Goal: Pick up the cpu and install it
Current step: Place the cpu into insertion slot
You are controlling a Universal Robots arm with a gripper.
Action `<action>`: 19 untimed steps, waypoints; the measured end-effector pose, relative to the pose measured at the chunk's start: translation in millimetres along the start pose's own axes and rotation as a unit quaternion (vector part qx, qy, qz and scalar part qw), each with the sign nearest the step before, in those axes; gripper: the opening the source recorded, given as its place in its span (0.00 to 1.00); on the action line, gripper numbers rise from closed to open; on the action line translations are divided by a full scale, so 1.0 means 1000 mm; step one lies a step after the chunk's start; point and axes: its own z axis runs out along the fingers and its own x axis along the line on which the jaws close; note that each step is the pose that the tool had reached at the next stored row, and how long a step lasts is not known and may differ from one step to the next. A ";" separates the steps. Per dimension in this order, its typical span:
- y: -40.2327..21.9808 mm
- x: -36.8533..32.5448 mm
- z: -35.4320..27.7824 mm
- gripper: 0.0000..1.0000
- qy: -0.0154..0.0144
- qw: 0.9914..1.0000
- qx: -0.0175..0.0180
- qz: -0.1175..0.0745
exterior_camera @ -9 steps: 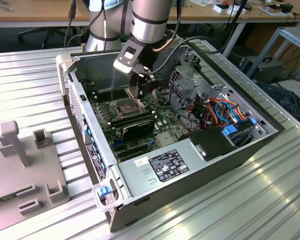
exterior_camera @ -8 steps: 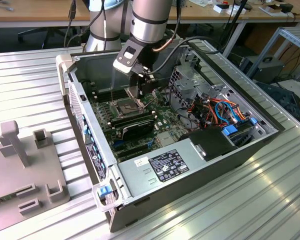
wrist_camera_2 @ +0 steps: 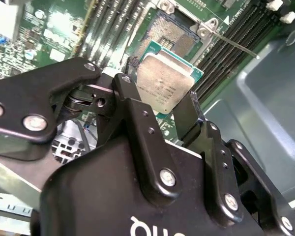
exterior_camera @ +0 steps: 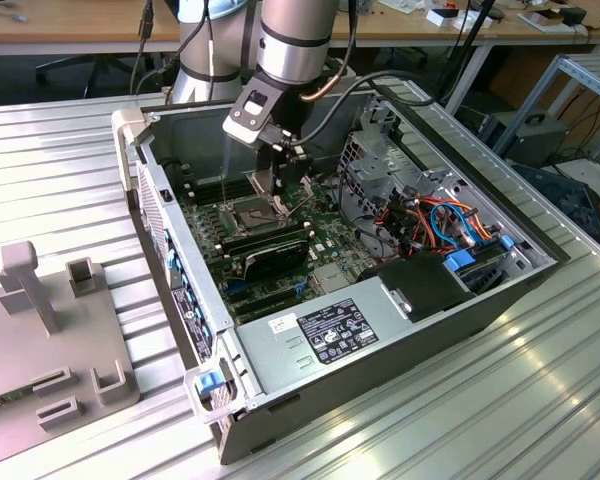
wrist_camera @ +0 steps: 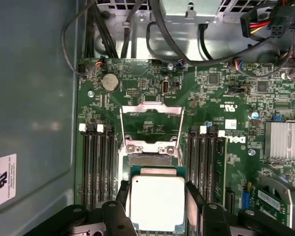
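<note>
The cpu [wrist_camera: 156, 201] is a flat square chip with a dull silver top on a green edge. My gripper [wrist_camera: 157, 196] is shut on it, with one black finger [wrist_camera: 123, 194] on each of two opposite edges. In the second wrist view the cpu [wrist_camera_2: 164, 86] hangs in the gripper [wrist_camera_2: 160, 96] just above the motherboard, beside the open socket [wrist_camera_2: 169, 34]. The socket [wrist_camera: 150, 160] lies uncovered, and its hinged metal frame [wrist_camera: 151, 125] is swung up. In the exterior view the gripper [exterior_camera: 280, 185] reaches down into the computer case, right over the socket [exterior_camera: 252, 210].
Black memory slots [wrist_camera: 96, 167] flank the socket on both sides. The case wall [exterior_camera: 170, 230] and the drive cage [exterior_camera: 375, 165] with bundled cables [exterior_camera: 440, 220] close in around the arm. A power supply [exterior_camera: 330, 335] fills the case's near end. A grey fixture plate [exterior_camera: 50, 340] lies at the exterior view's left.
</note>
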 end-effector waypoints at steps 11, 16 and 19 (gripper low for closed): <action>-0.0004 0.0010 0.0126 0.54 0.000 1.000 0.000 0.000; -0.0006 0.0009 0.0170 0.54 0.000 1.000 0.000 0.000; -0.0006 0.0009 0.0174 0.54 0.000 1.000 0.000 0.000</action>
